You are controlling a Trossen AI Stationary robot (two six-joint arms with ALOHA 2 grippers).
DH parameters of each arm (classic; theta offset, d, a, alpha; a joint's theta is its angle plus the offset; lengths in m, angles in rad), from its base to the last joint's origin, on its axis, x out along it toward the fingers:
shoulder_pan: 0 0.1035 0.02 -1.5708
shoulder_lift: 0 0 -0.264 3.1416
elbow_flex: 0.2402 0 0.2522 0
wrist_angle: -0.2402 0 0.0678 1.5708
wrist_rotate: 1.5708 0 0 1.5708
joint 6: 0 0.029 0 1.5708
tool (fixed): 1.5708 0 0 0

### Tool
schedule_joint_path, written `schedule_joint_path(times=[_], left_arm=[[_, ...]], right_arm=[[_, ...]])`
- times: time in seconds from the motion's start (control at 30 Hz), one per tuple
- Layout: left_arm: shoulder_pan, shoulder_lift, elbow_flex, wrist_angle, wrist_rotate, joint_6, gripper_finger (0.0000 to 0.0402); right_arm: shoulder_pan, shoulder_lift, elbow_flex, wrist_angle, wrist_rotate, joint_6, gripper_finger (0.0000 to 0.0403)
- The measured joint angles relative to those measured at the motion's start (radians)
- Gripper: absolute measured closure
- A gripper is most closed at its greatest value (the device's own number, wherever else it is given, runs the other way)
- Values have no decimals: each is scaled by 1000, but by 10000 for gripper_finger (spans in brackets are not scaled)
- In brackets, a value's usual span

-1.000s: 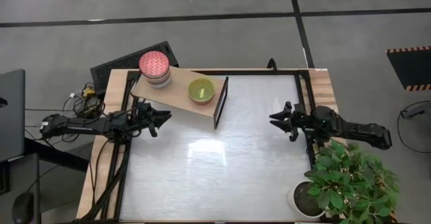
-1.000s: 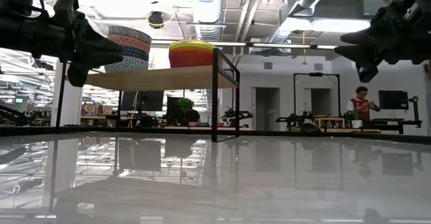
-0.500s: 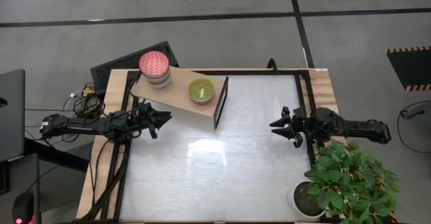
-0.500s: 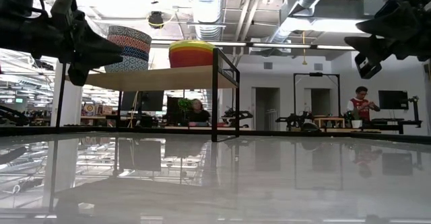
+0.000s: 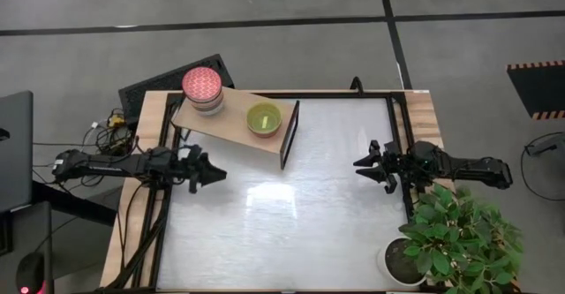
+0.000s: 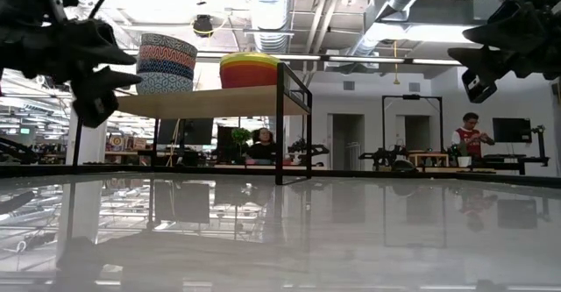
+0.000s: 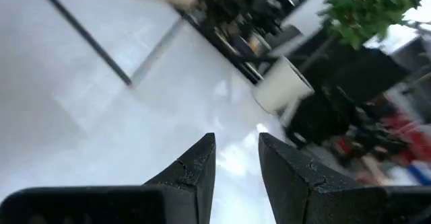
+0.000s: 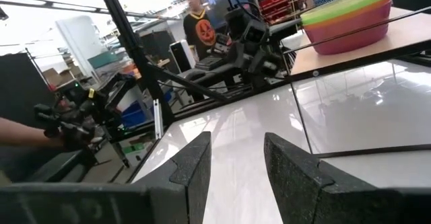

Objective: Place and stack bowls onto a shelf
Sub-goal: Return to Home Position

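The shelf (image 5: pixel 231 126) is a light wooden board on a dark end panel (image 5: pixel 290 135) at the table's far left. Two stacks of bowls stand on it. One is topped by a pink-red patterned bowl (image 5: pixel 202 86), with patterned sides in the low view (image 6: pixel 166 64). The other is a plain stack with a green bowl on top (image 5: pixel 263 118), showing yellow and red rims (image 6: pixel 250 69) and, in the right wrist view, green, orange and purple (image 8: pixel 350 15). My left gripper (image 5: pixel 217 173) (image 7: pixel 236 150) hovers open near the shelf's near edge. My right gripper (image 5: pixel 360 164) (image 8: pixel 236 150) hovers open at the table's right side.
A potted plant (image 5: pixel 455 241) in a white pot (image 7: pixel 283 93) stands at the table's near right corner, close to my right arm. The silvery tabletop (image 5: pixel 282 232) spreads between the arms. People (image 6: pixel 472 134) are in the room beyond the table.
My left gripper has swung away from the shelf toward the table's near edge, now pointing across the table. My right gripper has shifted slightly toward the near edge and its arm has straightened. The bowls and the shelf have stayed still.
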Motion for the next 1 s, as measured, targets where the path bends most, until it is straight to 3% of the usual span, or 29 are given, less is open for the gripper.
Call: schedule_joint_path(times=[0.07, 0.33, 0.63, 0.77, 0.9, 1.0], left_arm=[[0, 0, 0, -14, 25, -66, 303], [0, 0, 0, -91, -164, -46, 303], [0, 0, 10, -123, -126, -53, 303], [6, -63, 6, -115, -120, -184, 303], [12, -231, 6, -116, -81, -109, 303], [12, -222, 10, -76, -75, -34, 303]], right_arm=[[0, 0, 0, 0, 0, 0, 239], [0, 0, -1, 1, 1, 0, 239], [0, 0, -1, 2, 1, 0, 239], [0, 0, -1, 2, 1, 0, 239], [0, 0, -1, 2, 2, 1, 239], [0, 0, -1, 2, 2, 2, 239]])
